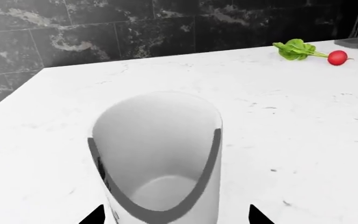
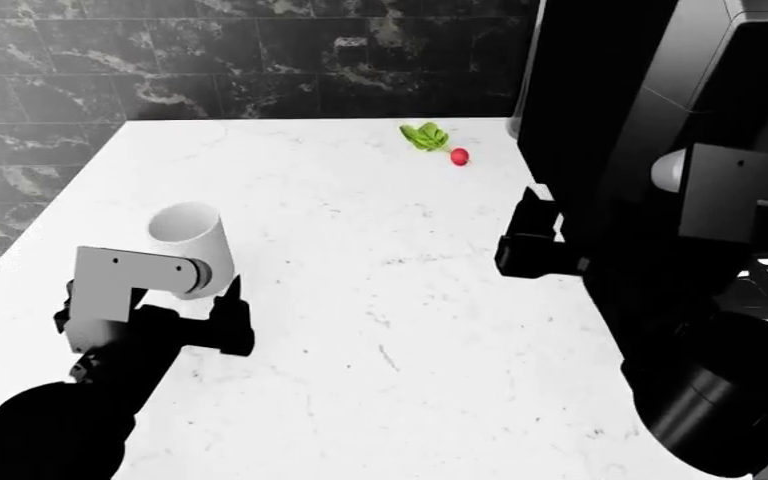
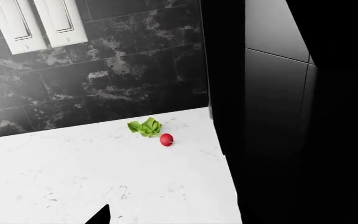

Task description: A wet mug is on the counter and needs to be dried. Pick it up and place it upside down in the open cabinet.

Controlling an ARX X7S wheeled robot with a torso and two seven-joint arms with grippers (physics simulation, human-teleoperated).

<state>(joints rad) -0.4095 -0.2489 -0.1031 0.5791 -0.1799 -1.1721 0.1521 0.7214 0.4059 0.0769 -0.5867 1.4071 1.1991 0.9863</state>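
While the middle of the left wrist view is filled by the mug (image 1: 160, 158), you can still read the setup: it sits just ahead of the left claw (image 1: 177, 215), between the two dark fingertips (image 1: 95, 215) poking in on either side. Its mouth shows from above, but the long axis stands plumb rather than leaning. Whether the fingers actually press the wall I can't tell; they look spread around it with small gaps. Beyond the mug the counter (image 1: 278, 121) runs back to a radish (image 1: 336, 57), well clear of the claw.

Head view next: the mug (image 2: 191, 240) stands near the left edge of the counter (image 2: 398, 300), rim up, open end pointing up, tucked right in front of the left claw (image 2: 211, 315). Handle and logo aren't visible from here. The right claw (image 2: 534, 245) hangs off to the other side near a big black unit, holding nothing as far as I can see; open or pinched, can't tell.

Right wrist view shows two fingertips, the radish (image 3: 166, 139) well ahead, and black wall tiles.

Risks, my guess: a shallow pinch low on a smooth wet cylinder could let it slip or twist during the flip, and nudging it before closing could tip it toward the nearby counter edge.
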